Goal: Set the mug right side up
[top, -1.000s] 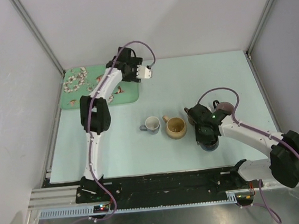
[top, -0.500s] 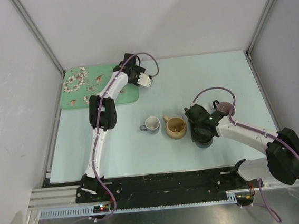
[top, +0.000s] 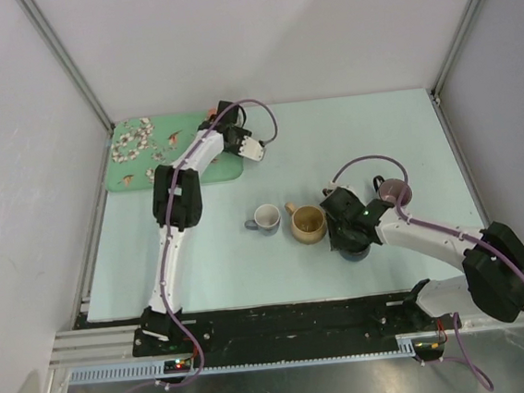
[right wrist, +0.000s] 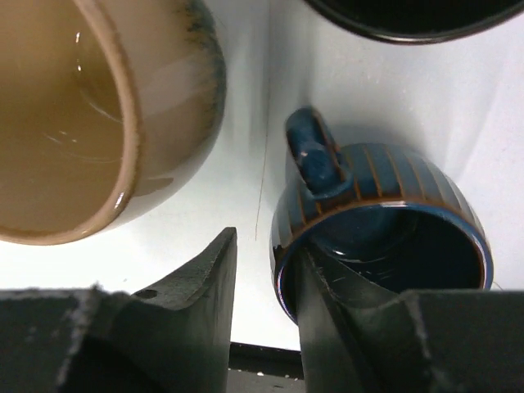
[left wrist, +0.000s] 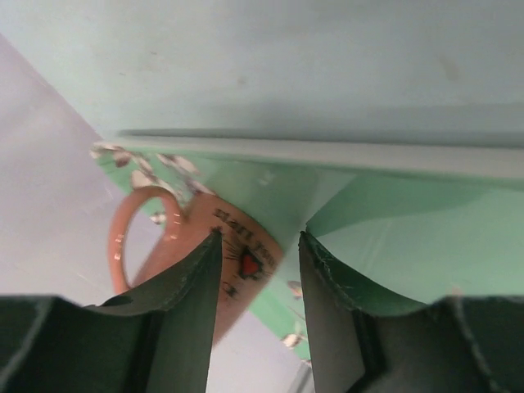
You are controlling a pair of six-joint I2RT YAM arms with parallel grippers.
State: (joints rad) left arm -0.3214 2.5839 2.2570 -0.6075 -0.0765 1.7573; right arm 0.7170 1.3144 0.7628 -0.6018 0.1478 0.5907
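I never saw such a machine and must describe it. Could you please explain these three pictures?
This is a robot: a left arm and a right arm bolted at the near edge of the table, each ending in a two-finger gripper. The wide picture is taken from above; the other two come from a camera on each wrist. On the table are a white mug, a tan mug, a dark mug and a green tray. The right gripper straddles the rim of a blue mug, one finger inside, one outside with a gap, so not clamped. The left gripper is open, facing a pink mug at the tray.
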